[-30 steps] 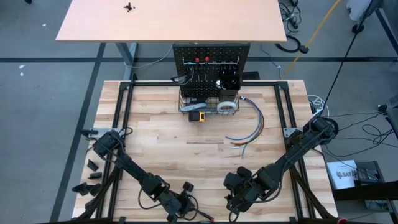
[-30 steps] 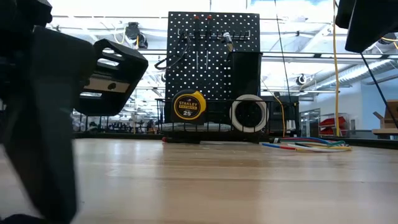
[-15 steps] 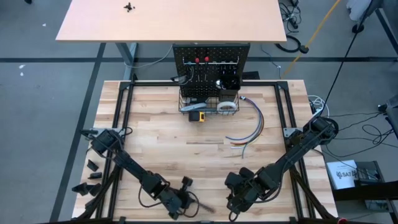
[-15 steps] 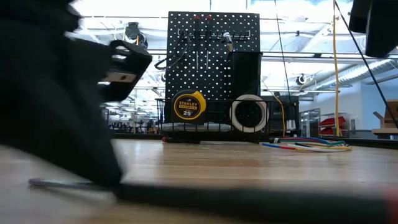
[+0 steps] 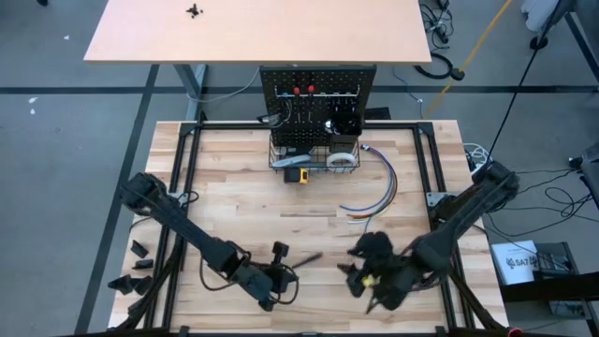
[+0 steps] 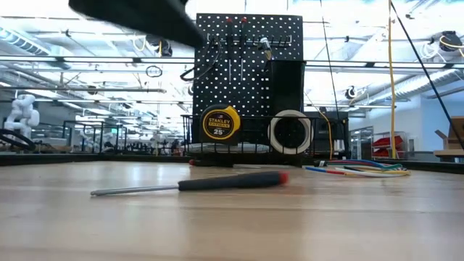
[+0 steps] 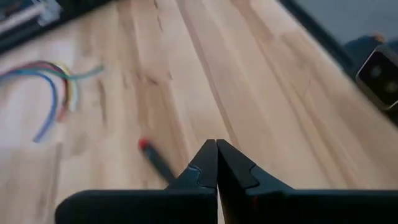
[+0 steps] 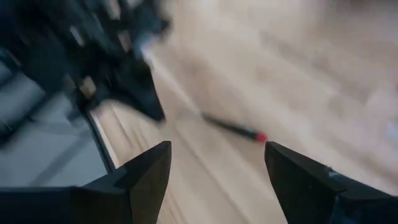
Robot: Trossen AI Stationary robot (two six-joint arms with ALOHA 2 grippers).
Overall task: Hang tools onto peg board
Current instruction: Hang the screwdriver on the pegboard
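While shut, left gripper (image 7: 217, 163) — screwdriver (image 6: 190, 184) just beside

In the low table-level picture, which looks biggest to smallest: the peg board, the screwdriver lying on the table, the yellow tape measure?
1. peg board
2. screwdriver, though it lies nearer the camera, which inflates it
3. yellow tape measure
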